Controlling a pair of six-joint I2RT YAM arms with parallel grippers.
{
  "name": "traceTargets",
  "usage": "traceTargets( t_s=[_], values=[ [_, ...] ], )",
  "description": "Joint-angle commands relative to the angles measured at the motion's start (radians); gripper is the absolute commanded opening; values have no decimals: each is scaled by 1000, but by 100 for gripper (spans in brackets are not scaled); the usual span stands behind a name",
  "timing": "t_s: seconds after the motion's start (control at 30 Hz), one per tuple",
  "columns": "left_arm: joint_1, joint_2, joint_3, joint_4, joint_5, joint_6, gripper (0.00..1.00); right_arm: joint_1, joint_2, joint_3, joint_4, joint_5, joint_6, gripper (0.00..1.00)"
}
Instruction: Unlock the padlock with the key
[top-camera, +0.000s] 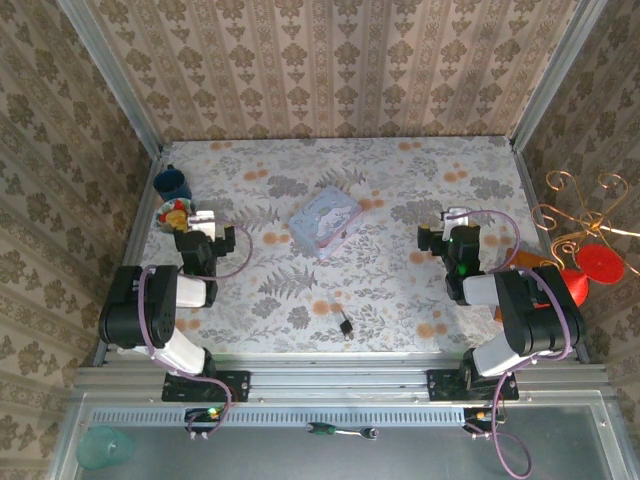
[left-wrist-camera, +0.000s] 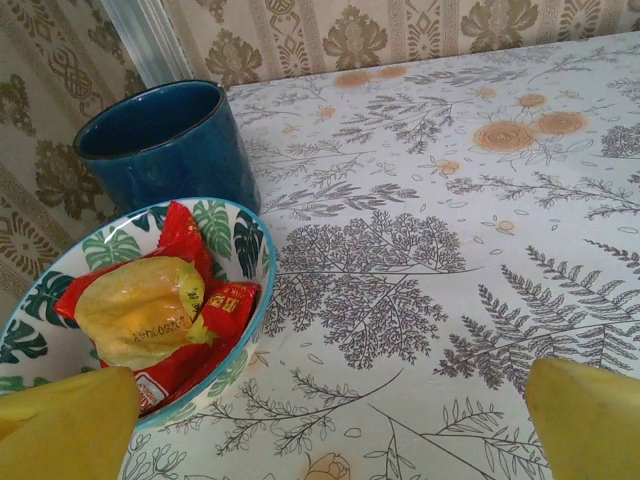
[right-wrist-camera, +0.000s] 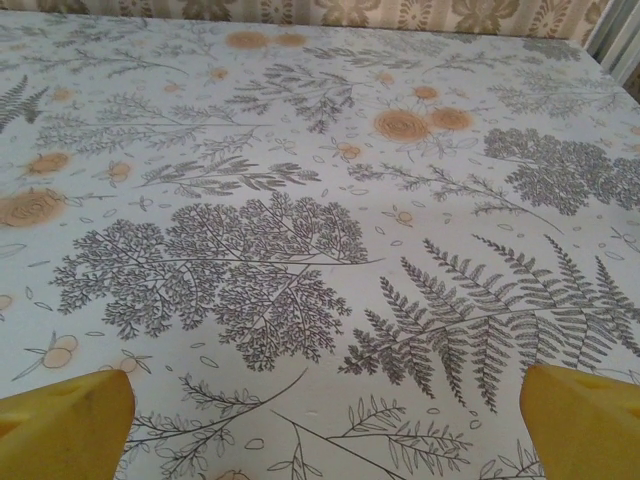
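Note:
A small dark metal item (top-camera: 345, 324) lies on the flowered tablecloth near the front edge, midway between the arms; it is too small to tell whether it is the key, the padlock or both. My left gripper (top-camera: 205, 224) (left-wrist-camera: 330, 425) hovers open at the left, beside a leaf-patterned bowl, with nothing between its yellow fingertips (left-wrist-camera: 65, 425). Over bare cloth on the right side, my right gripper (top-camera: 450, 230) (right-wrist-camera: 325, 430) also stands open and empty, its yellow fingertips (right-wrist-camera: 580, 415) far apart.
The leaf-patterned bowl (left-wrist-camera: 250, 235) (top-camera: 172, 213) holds wrapped snacks, with a blue mug (left-wrist-camera: 165, 145) (top-camera: 171, 183) behind it. A pale tin box (top-camera: 325, 220) sits mid-table. At the right edge stand a gold wire stand (top-camera: 580, 210) and red-orange items (top-camera: 590, 268). A screwdriver (top-camera: 340, 431) lies on the front rail.

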Motion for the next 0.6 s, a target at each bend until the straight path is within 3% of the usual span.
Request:
traceTargets(
  t_s=[0.0,0.57],
  values=[
    [-13,-8,1,-8,-30,1,100,-2,3,12,47,-21,19,100],
    [-21,-7,-10,13,-39,12,100,-20,2,34,2,-65,26,100]
  ],
)
